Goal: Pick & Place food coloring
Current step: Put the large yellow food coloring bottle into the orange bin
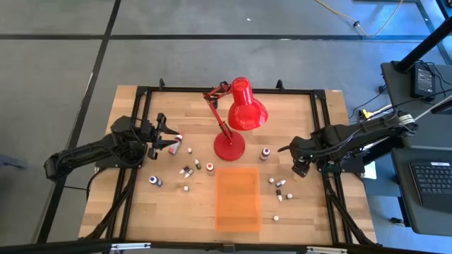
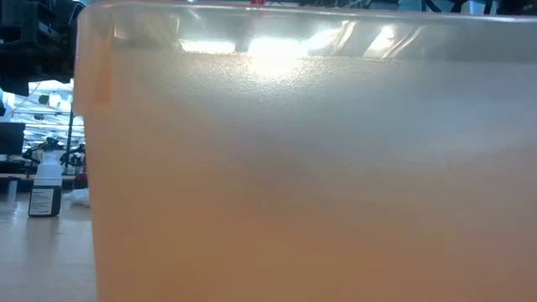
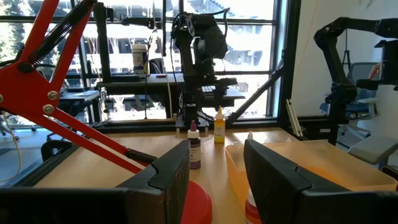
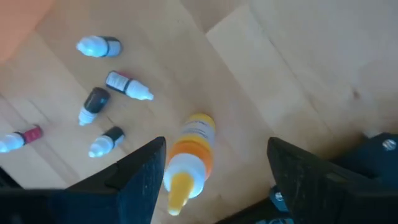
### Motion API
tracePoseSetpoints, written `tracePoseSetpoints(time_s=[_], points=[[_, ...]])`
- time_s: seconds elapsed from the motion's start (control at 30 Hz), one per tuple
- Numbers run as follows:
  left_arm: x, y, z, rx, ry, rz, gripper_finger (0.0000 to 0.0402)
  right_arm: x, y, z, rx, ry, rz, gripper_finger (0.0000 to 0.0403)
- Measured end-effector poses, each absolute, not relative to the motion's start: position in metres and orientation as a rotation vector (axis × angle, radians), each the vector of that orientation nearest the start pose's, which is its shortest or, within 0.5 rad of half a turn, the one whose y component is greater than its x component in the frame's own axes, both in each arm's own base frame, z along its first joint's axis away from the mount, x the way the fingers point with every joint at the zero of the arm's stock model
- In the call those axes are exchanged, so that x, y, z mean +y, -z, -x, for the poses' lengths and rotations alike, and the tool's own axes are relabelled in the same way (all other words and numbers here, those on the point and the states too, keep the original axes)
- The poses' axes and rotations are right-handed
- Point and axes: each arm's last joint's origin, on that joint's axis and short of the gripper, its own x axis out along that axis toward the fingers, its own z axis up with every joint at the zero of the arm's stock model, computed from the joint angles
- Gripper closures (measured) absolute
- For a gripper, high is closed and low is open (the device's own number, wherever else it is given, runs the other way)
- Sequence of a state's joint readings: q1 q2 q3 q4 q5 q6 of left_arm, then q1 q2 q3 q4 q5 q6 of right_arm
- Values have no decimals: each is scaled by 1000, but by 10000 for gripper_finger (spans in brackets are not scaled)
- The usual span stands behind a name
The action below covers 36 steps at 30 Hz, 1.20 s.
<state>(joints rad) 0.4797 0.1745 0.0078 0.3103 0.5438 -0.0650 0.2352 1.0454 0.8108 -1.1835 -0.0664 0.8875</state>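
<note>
Bottles: food coloring bottles (image 1: 187, 171) scattered mid-frame on the worktop (image 1: 141, 212).
Right tool (image 4: 211, 180): open above an orange-yellow bottle (image 4: 194, 149).
Left tool (image 3: 214, 177): half-open, empty.
Handling: light, slick, tippy; pinch the body.

The high view looks straight down on the whole light wooden table (image 1: 141, 212). The low view sits at tabletop level, pressed close against the deep translucent orange bin (image 2: 319, 168) filling its frame; the same bin lies at lower centre overhead (image 1: 237, 197). Both wrist views ride close behind their arms' fingers.
</note>
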Motion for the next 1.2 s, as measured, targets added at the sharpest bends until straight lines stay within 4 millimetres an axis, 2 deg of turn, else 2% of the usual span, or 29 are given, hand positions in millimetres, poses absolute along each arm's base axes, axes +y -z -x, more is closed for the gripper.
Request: tracePoseSetpoints(time_s=[0.2, 0.5, 0.83, 0.97, 1.2], points=[[34, -181, -98, -123, 68, -5, 253, 51, -236, -148, 1433, 404, -633, 126], [34, -181, -98, -123, 68, -5, 253, 69, -227, -151, 1454, 439, -559, 126], [34, -181, -98, -122, 68, -5, 253, 77, -212, -160, 1541, 481, -503, 129], [34, -181, -98, -123, 68, -5, 253, 77, -211, -161, 1547, 483, -498, 151], [34, -181, -98, -123, 68, -5, 253, 78, -218, -163, 1536, 468, -501, 214]])
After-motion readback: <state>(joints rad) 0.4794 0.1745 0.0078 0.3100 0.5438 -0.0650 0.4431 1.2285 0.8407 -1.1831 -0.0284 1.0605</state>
